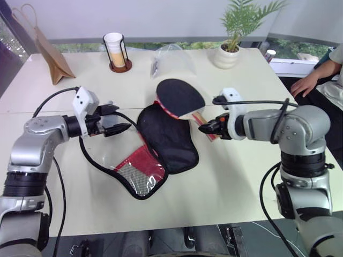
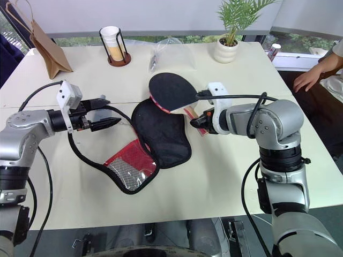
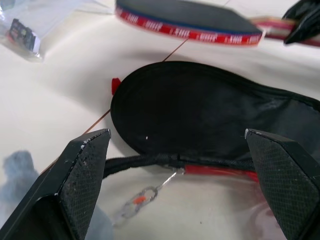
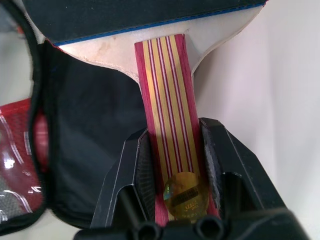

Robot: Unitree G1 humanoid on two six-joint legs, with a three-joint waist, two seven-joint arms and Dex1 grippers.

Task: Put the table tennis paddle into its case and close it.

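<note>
Over the table (image 1: 225,176), right jaws clamp the paddle (image 1: 179,97) handle; left jaws apart.

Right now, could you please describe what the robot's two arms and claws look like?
Both arms are silver-grey metal with black joint rings and loose black cables looping along them. Each wrist carries a white camera block. The left claw and the right claw each have two black fingers; the left claw's fingers are wedge-shaped with finely textured pads.

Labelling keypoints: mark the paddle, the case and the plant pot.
paddle (image 1: 179,96), left eye view, middle of the black rubber face
case (image 1: 170,136), left eye view, black inner panel of the open half
plant pot (image 2: 225,52), right eye view, white side wall
</note>
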